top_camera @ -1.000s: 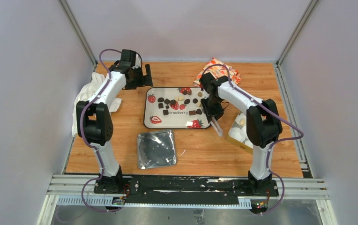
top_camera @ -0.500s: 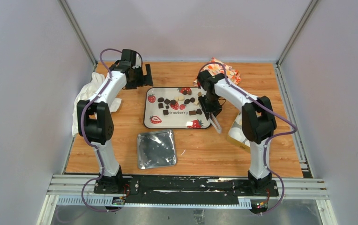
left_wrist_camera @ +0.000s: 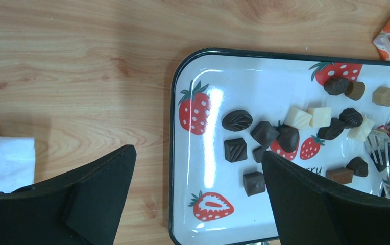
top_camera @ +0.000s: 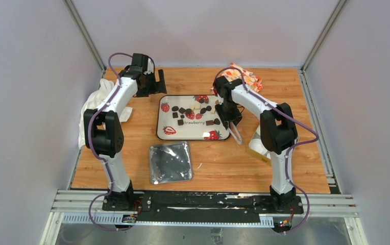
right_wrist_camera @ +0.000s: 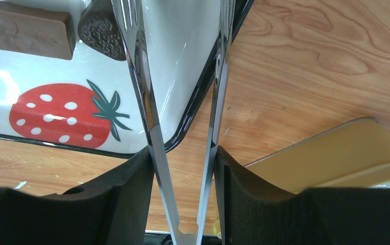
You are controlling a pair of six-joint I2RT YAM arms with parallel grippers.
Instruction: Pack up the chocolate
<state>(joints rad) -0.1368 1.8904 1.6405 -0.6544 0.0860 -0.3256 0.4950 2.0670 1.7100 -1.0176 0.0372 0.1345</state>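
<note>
The chocolate [top_camera: 193,112] lies as several small dark, tan and cream pieces on a white strawberry-print tray [top_camera: 159,127]. My right gripper [top_camera: 231,120] is shut on a pair of metal tongs [top_camera: 236,135] at the tray's right edge. In the right wrist view the gripper [right_wrist_camera: 185,163] squeezes the tongs [right_wrist_camera: 142,76], whose arms stay apart over the tray's corner [right_wrist_camera: 198,109], next to a brown bar [right_wrist_camera: 27,28] and a dark round piece [right_wrist_camera: 101,30]. My left gripper [top_camera: 154,81] is open and empty beyond the tray's far left corner. Its wrist view [left_wrist_camera: 198,151] shows the chocolate [left_wrist_camera: 264,133].
A foil-lined dark tray [top_camera: 170,162] lies in front of the strawberry tray. A yellow box with white paper cups [top_camera: 259,145] sits right of the tongs. A white cloth [top_camera: 93,104] lies at the left. An orange patterned cloth [top_camera: 239,74] lies at the back.
My right arm has shifted a little toward the back of the table with the tongs in its grip. The left arm has not moved.
</note>
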